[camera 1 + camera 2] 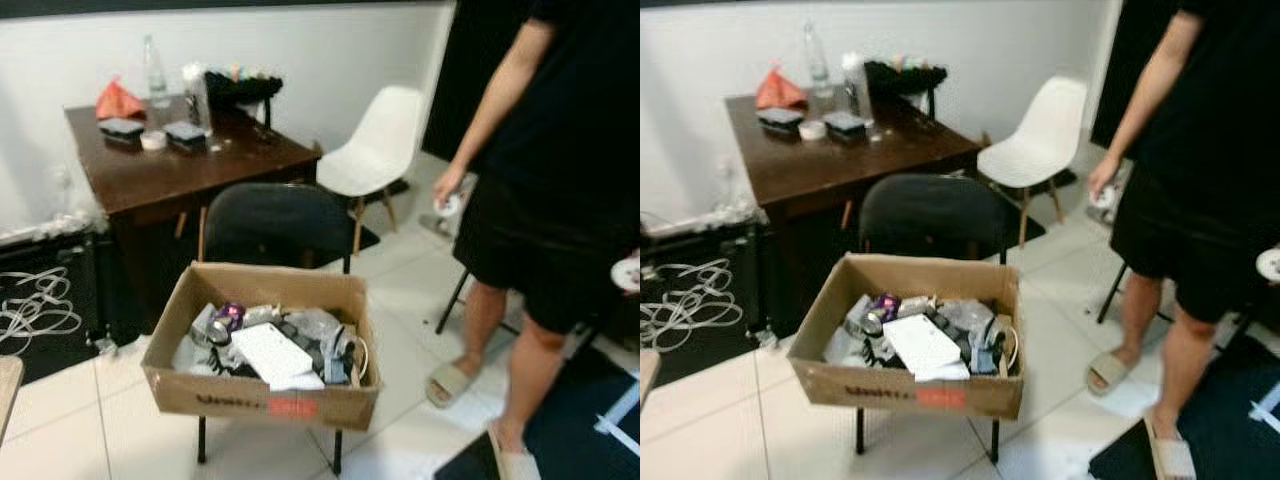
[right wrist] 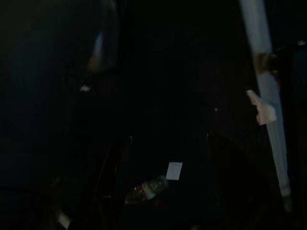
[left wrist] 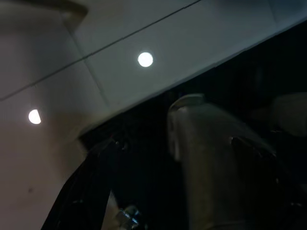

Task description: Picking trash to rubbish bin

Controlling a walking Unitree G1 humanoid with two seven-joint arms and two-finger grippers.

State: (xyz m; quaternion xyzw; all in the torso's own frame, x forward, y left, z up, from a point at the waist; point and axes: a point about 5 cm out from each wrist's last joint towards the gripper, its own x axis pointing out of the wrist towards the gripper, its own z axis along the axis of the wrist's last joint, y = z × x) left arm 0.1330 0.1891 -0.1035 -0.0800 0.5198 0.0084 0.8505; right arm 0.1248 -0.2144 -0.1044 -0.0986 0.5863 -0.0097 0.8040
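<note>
Down at my sides both arms hang idle, and from the dim wrist views I cannot tell whether my left claw or my right claw is apart or together; the right wrist view shows what looks like a small bottle (image 2: 146, 189) and a pale scrap (image 2: 174, 170) on a dark floor. Ahead and below me, well apart from either claw, a cardboard box (image 1: 262, 393) sits on a black chair (image 1: 272, 222), full of trash: a white flat piece (image 1: 272, 352), a purple can (image 1: 228, 320), crumpled plastic (image 1: 315, 324). Its long side runs across my view, roughly centred, so neither arm looks clearly nearer. Beyond it stands a dark tabletop (image 1: 185, 160) with a water bottle (image 1: 154, 72) and a red bag (image 1: 118, 100). To my right stands a person (image 1: 560, 200) in black.
</note>
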